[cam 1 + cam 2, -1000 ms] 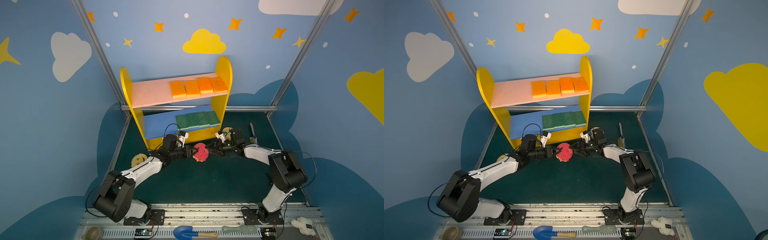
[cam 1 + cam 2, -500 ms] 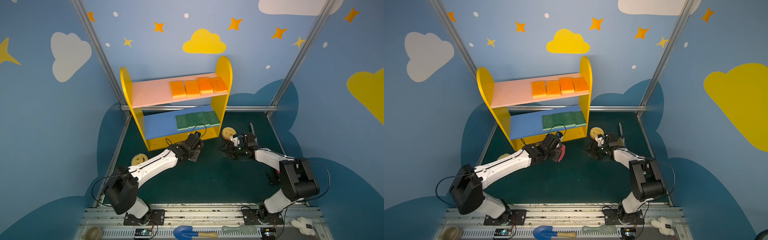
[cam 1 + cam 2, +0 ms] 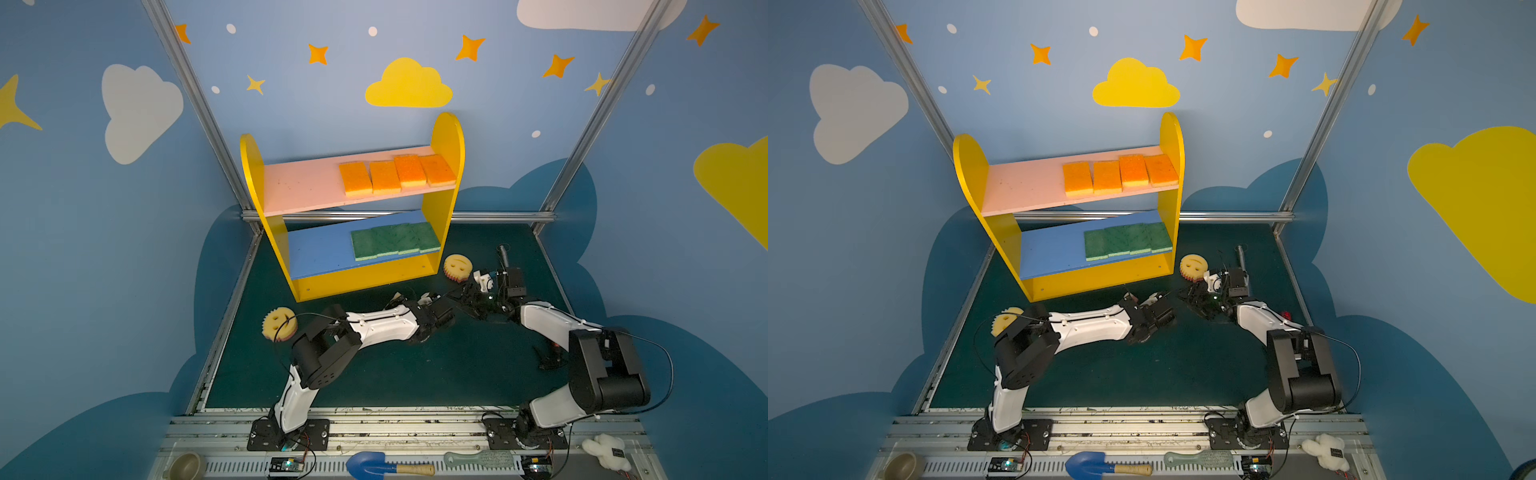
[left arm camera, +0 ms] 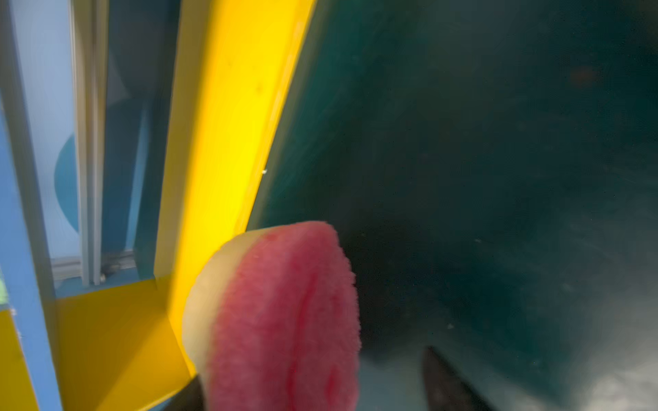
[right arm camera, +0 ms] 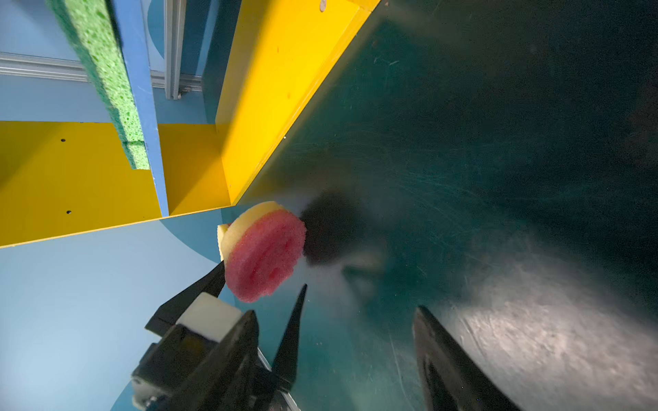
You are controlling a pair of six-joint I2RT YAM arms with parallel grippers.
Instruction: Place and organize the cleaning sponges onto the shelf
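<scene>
The shelf (image 3: 446, 137) holds several orange-topped sponges (image 3: 395, 174) on its pink board and several green-topped ones (image 3: 395, 241) on the blue board. One smiley sponge (image 3: 457, 268) lies by the shelf's right foot and another (image 3: 279, 324) lies at the left. A third, a pink-backed round sponge (image 4: 285, 320), stands between my left gripper's (image 4: 313, 373) open jaws. It leans on one finger, clear of the other, and both top views hide it. My left gripper (image 3: 442, 318) hovers before the shelf's right front corner. My right gripper (image 3: 465, 297) is open and empty, just right of it.
A dark tool (image 3: 505, 257) lies at the back right of the green mat (image 3: 415, 374). A small black object (image 3: 552, 357) sits beside the right arm. On the front rail are a bowl (image 3: 187, 465), a blue shovel (image 3: 374, 463), a brush (image 3: 478, 459) and a white fluffy toy (image 3: 604, 451).
My left gripper lowered the pink-backed sponge near the shelf's front right corner, and has opened its jaws. My right gripper drew back to the right, away from the sponge.
</scene>
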